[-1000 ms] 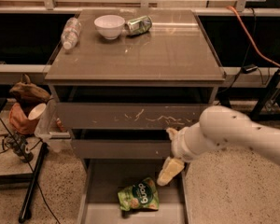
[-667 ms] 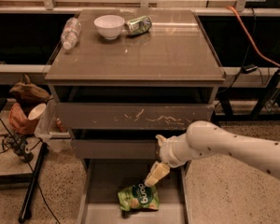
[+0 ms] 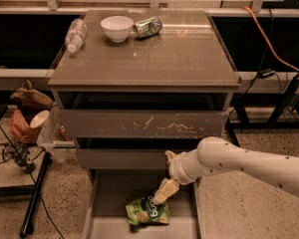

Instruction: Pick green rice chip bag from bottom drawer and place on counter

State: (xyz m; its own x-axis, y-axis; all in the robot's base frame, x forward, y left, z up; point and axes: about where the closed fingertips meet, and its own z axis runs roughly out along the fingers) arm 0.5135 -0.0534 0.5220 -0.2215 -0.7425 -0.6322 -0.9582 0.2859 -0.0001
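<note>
The green rice chip bag lies on the floor of the open bottom drawer, near its front. My gripper reaches down from the white arm on the right and sits at the bag's upper right edge, touching or just above it. The counter is the grey-brown top of the cabinet, above and behind.
On the counter's back left stand a white bowl, a lying green-and-silver can and a lying clear plastic bottle. Two scratched drawer fronts sit above the open drawer. A clear bin and brown items stand at the cabinet's left.
My arm has swung left and down, bringing the gripper from the drawer's right side to the top edge of the bag. The bag has not moved.
</note>
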